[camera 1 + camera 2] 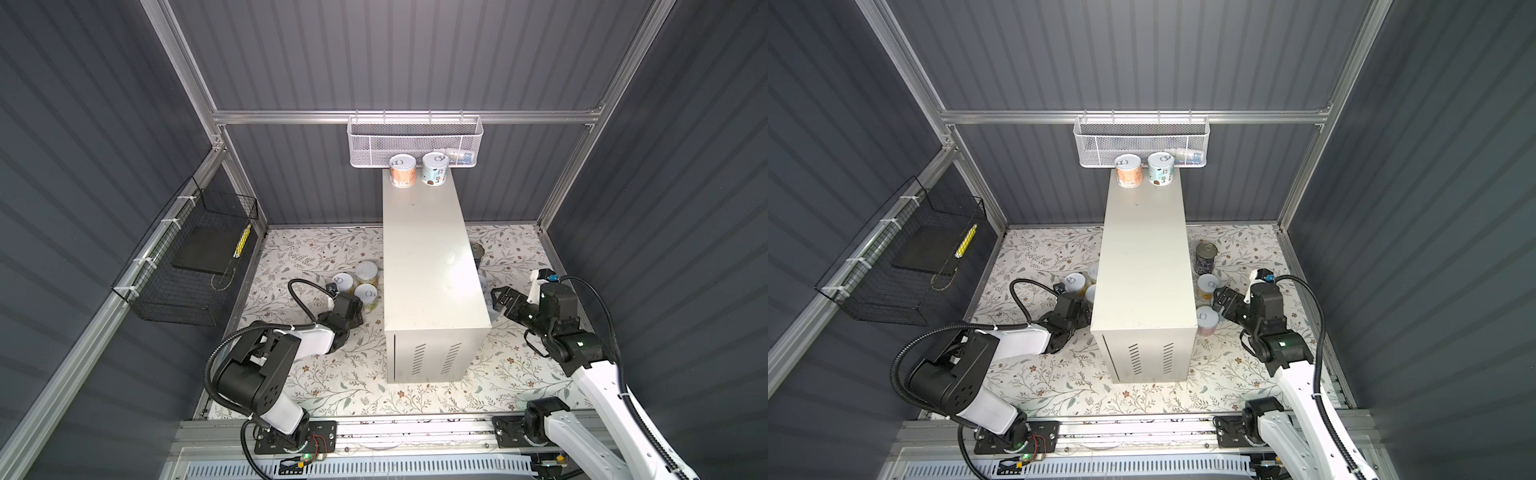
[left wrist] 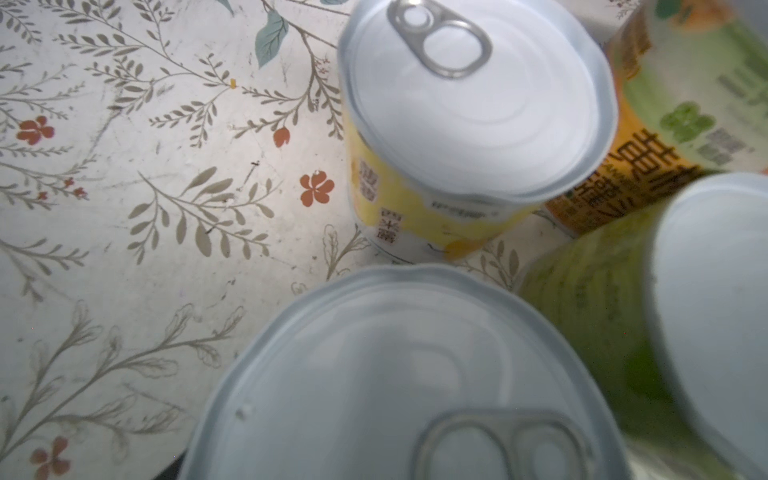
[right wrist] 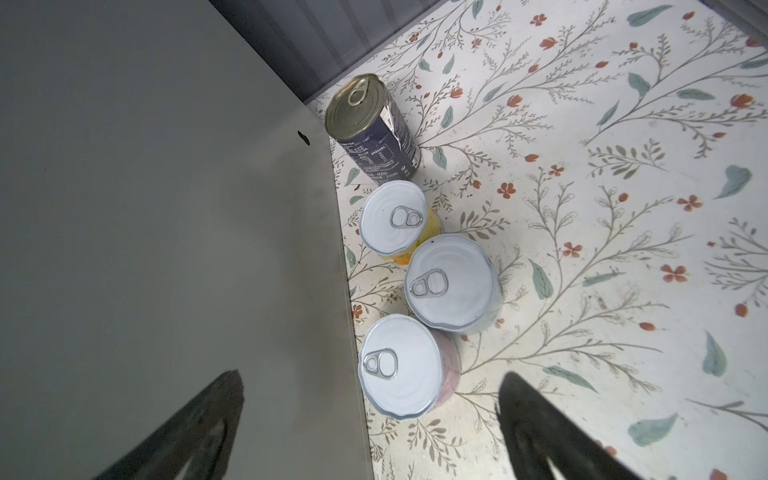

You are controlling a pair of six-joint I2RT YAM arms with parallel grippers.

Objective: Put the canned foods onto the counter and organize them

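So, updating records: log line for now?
counter: orange can, blue can | left end effector: among cans | right end effector: open, near pink can

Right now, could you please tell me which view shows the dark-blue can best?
The right wrist view: the dark-blue can stands upright by the counter, lid, pull tab and label clear. In both top views it is small; the counter hides most of it in a top view. The left wrist view misses it.

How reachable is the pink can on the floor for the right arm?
Probably yes: the open right hand hangs near the pink can, nothing between, but the box beside it leaves little room.
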